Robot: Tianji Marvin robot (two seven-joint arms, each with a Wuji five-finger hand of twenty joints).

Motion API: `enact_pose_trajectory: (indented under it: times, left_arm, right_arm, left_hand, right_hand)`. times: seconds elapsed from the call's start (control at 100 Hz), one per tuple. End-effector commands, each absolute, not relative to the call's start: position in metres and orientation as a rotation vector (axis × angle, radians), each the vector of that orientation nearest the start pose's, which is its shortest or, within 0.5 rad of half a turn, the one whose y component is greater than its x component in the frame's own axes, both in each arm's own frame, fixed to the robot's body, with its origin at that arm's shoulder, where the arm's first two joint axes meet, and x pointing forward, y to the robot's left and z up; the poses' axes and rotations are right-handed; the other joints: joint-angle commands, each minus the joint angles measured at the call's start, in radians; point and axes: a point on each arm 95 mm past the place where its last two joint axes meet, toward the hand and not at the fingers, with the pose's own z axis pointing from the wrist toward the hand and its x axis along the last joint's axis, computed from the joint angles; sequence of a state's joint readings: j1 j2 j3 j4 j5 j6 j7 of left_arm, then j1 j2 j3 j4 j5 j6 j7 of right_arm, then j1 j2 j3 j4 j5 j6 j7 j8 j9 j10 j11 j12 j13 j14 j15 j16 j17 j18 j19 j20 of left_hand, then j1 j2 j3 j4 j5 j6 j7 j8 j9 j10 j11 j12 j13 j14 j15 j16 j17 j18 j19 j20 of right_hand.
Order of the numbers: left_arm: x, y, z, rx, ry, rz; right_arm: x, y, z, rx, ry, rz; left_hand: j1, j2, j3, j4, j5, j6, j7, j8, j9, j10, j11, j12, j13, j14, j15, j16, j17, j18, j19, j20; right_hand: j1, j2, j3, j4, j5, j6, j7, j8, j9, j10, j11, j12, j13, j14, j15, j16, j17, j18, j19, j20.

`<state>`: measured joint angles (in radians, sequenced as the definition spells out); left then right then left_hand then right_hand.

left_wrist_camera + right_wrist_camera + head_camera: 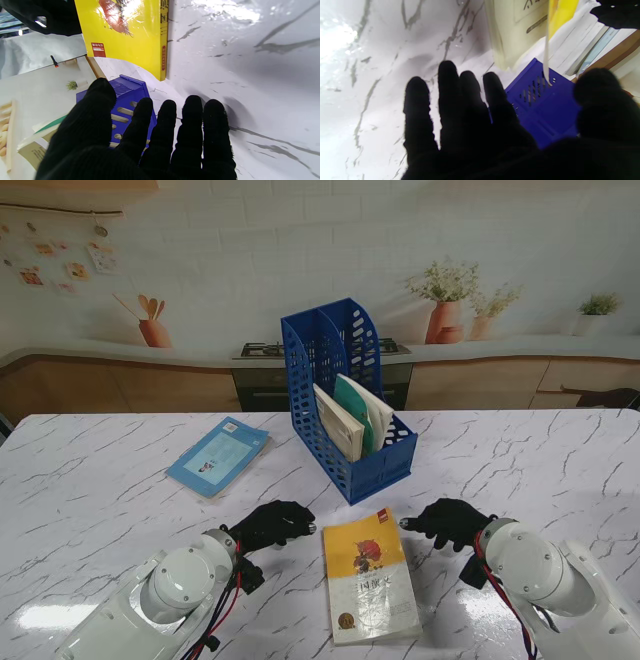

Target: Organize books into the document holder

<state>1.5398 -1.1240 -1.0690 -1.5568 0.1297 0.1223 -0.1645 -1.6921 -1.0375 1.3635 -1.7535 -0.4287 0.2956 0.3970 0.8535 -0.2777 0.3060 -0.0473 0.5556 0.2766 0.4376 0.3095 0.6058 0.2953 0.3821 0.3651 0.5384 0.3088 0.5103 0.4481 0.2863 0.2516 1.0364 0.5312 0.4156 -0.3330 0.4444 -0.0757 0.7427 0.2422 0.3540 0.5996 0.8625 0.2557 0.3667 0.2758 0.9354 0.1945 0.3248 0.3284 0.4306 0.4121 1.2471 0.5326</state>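
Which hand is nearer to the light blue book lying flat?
Left. The left hand sits just nearer to me than the light blue book; the right hand lies to the right of the yellow book.

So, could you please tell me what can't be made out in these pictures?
- Stand view: how many books stand in the holder; its walls hide their lower parts.
- Stand view: the print on the blue book, too small to read.
- Left wrist view: the yellow book is cut off by the edge, and the left hand covers part of the holder.
- Right wrist view: the right hand is a dark, blurred shape hiding the table.
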Motion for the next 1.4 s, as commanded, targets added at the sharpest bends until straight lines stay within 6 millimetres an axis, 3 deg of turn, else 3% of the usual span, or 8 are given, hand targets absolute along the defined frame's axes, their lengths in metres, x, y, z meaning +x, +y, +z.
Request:
enact_pose_trajectory:
  times: [0.0,0.49,0.83,1.11,1.16,1.25,1.34,1.39]
  left_arm:
    - [0.374,-0.056,-0.380,-2.299,1.302,-1.753]
    - [0.374,-0.067,-0.397,-2.497,1.229,-1.598]
    - [0.375,-0.074,-0.409,-2.656,1.186,-1.534]
    - [0.373,-0.078,-0.415,-2.751,1.152,-1.527]
    - [0.372,-0.079,-0.415,-2.772,1.140,-1.530]
    - [0.372,-0.080,-0.415,-2.791,1.112,-1.530]
    - [0.371,-0.082,-0.414,-2.788,1.076,-1.533]
    - [0.371,-0.082,-0.414,-2.788,1.054,-1.536]
  right_arm:
    - [0.363,-0.038,-0.337,-2.531,-1.612,-1.596]
    - [0.361,-0.018,-0.360,-2.622,-1.513,-1.369]
    - [0.360,-0.006,-0.376,-2.608,-1.460,-1.306]
    - [0.361,0.001,-0.383,-2.584,-1.446,-1.269]
    - [0.361,0.002,-0.383,-2.583,-1.447,-1.270]
    - [0.361,0.003,-0.384,-2.582,-1.448,-1.279]
    - [0.361,0.003,-0.384,-2.580,-1.451,-1.286]
    - [0.361,0.003,-0.384,-2.578,-1.452,-1.288]
  left_hand:
    - [-0.032,-0.033,0.019,0.009,-0.011,0.025,0.011,0.004,0.021,0.000,0.022,0.009,0.049,0.045,0.020,0.006,0.051,-0.043,0.037,-0.004]
    - [-0.084,-0.052,0.040,0.001,0.016,0.248,-0.062,-0.042,0.094,0.173,0.092,-0.008,0.256,0.078,0.121,-0.021,0.357,0.001,0.088,-0.098]
    - [-0.087,-0.056,0.082,-0.003,0.018,0.258,-0.073,-0.044,0.088,0.184,0.093,-0.008,0.248,0.093,0.133,-0.028,0.360,0.020,0.087,-0.134]
    - [-0.082,-0.065,0.124,-0.004,0.001,0.263,-0.083,-0.047,0.061,0.190,0.088,-0.010,0.224,0.116,0.133,-0.029,0.325,0.032,0.109,-0.124]
    - [-0.080,-0.067,0.133,-0.003,-0.005,0.267,-0.090,-0.050,0.052,0.194,0.087,-0.010,0.239,0.086,0.137,-0.028,0.324,0.029,0.111,-0.122]
    - [-0.077,-0.071,0.153,-0.002,-0.028,0.278,-0.110,-0.057,0.017,0.209,0.081,-0.011,0.204,0.136,0.129,-0.028,0.319,0.033,0.106,-0.123]
    - [-0.076,-0.077,0.178,-0.002,-0.048,0.290,-0.134,-0.066,-0.015,0.220,0.082,-0.010,0.230,0.071,0.137,-0.029,0.326,0.020,0.104,-0.124]
    - [-0.076,-0.081,0.193,-0.003,-0.061,0.299,-0.149,-0.072,-0.040,0.231,0.076,-0.013,0.223,0.098,0.129,-0.033,0.336,0.016,0.100,-0.127]
  right_hand:
    - [-0.046,-0.016,0.012,-0.021,-0.003,0.039,0.008,-0.014,0.006,0.030,0.030,-0.018,0.029,0.026,-0.002,-0.019,0.028,0.171,0.040,-0.012]
    - [-0.056,0.013,0.002,-0.026,0.022,0.155,0.000,-0.055,0.023,0.142,0.039,-0.036,0.086,0.093,0.032,-0.110,0.173,0.093,0.065,-0.102]
    - [-0.035,0.022,-0.008,-0.024,0.039,0.164,0.019,-0.061,0.048,0.150,0.050,-0.033,0.120,0.096,0.035,-0.122,0.225,0.064,0.068,-0.134]
    - [0.097,0.029,-0.073,-0.014,0.039,0.156,0.032,-0.071,0.050,0.144,0.052,-0.032,0.126,0.093,0.031,-0.131,0.229,0.055,0.075,-0.165]
    - [0.111,0.025,-0.071,-0.012,0.040,0.156,0.033,-0.072,0.051,0.143,0.052,-0.033,0.129,0.093,0.031,-0.131,0.229,0.054,0.075,-0.166]
    - [0.116,0.026,-0.075,-0.010,0.039,0.153,0.035,-0.072,0.051,0.143,0.050,-0.033,0.128,0.093,0.030,-0.132,0.229,0.054,0.075,-0.168]
    - [0.120,0.028,-0.078,-0.009,0.039,0.152,0.036,-0.072,0.051,0.142,0.049,-0.034,0.126,0.092,0.028,-0.133,0.228,0.053,0.074,-0.170]
    - [0.122,0.028,-0.078,-0.008,0.037,0.150,0.037,-0.072,0.050,0.140,0.048,-0.034,0.125,0.092,0.027,-0.133,0.227,0.052,0.072,-0.171]
